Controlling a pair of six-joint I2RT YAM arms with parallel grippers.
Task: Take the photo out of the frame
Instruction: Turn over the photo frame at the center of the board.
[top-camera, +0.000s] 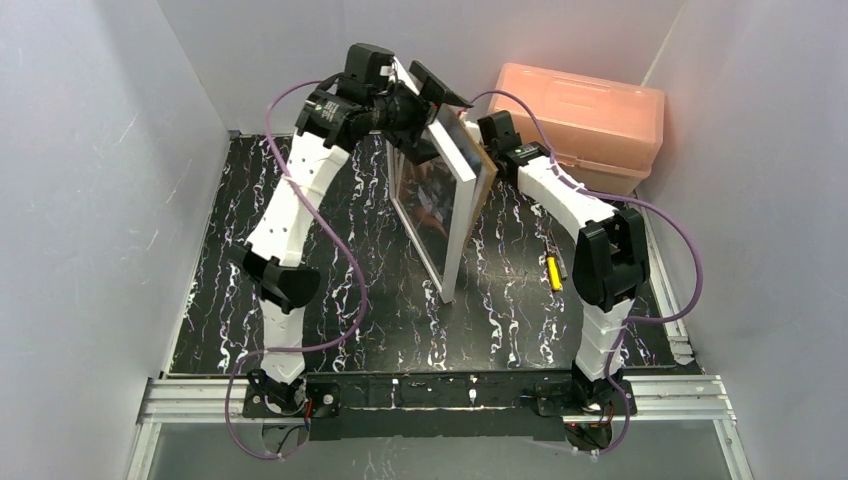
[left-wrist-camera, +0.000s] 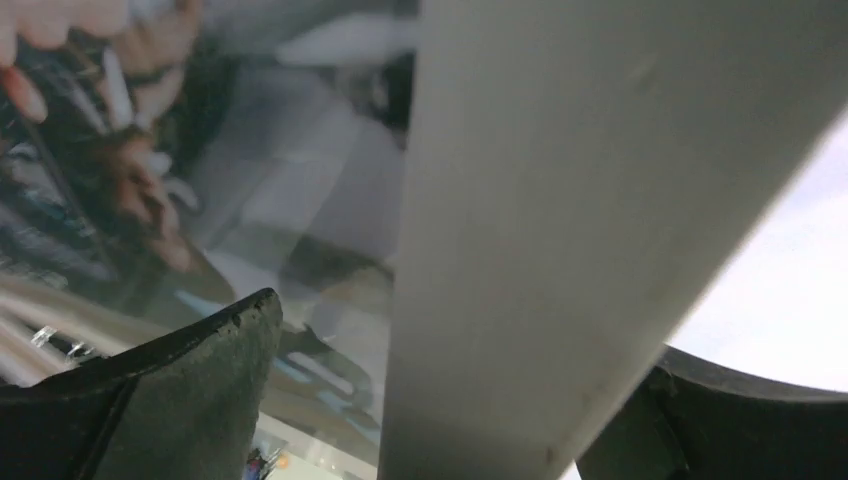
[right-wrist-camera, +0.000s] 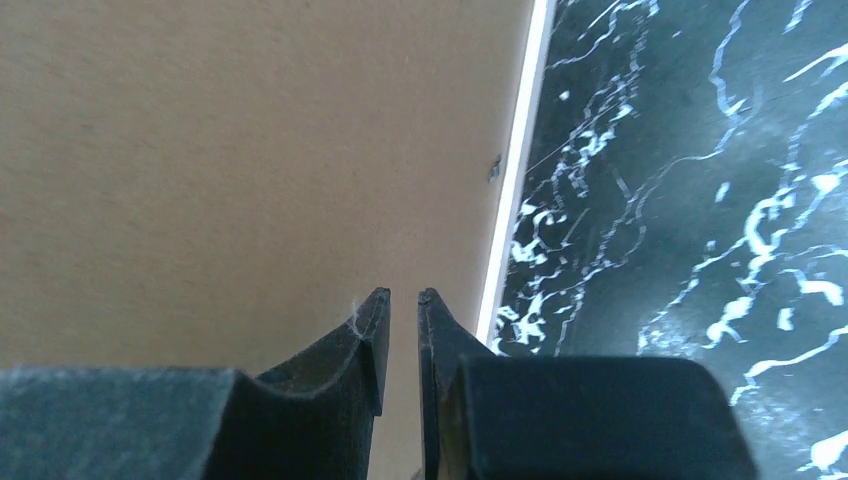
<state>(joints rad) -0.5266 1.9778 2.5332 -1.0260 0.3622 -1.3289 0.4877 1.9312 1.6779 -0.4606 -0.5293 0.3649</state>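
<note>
From above, the frame (top-camera: 452, 190) stands on edge mid-table, left gripper (top-camera: 425, 110) spread astride its top corner, pink box (top-camera: 585, 120) behind. Left wrist shows the photo (left-wrist-camera: 200, 200) under glass; right wrist shows right gripper (right-wrist-camera: 403, 330) nearly closed, empty, against brown backing board (right-wrist-camera: 250, 150)

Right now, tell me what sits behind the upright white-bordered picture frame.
Behind the upright white-bordered picture frame a plain brown backing board covers its rear, with the right gripper nearly closed against it. Farther back stands a pink plastic box. The board hides whatever lies between it and the frame.
</note>
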